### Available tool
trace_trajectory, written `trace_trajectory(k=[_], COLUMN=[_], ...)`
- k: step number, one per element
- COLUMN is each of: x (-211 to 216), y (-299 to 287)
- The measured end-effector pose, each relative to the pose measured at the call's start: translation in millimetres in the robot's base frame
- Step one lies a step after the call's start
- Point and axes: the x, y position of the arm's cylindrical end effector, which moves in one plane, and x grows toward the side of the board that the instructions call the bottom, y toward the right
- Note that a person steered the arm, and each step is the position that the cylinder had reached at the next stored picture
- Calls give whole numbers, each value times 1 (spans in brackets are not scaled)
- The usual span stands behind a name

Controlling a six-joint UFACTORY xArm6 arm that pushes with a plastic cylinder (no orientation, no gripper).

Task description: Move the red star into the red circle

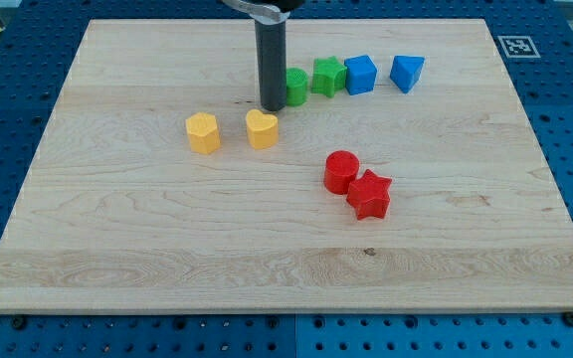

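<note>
The red star [370,195] lies right of the board's centre, touching the red circle [341,171], which sits just up and left of it. My tip [272,106] is at the lower end of the dark rod, well up and left of both red blocks. It stands just above the yellow heart [262,129] and beside the green circle [294,87], which the rod partly hides.
A yellow hexagon [203,132] sits left of the yellow heart. Along the view's top runs a row: the green circle, a green star [328,76], a blue cube [360,75] and a blue triangle [407,72]. The wooden board [117,249] ends at blue pegboard on all sides.
</note>
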Motion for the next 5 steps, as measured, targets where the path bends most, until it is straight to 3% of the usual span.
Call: trace_trajectory(k=[2,3,4,5], x=[1,9,32,88], y=[10,44,89,142])
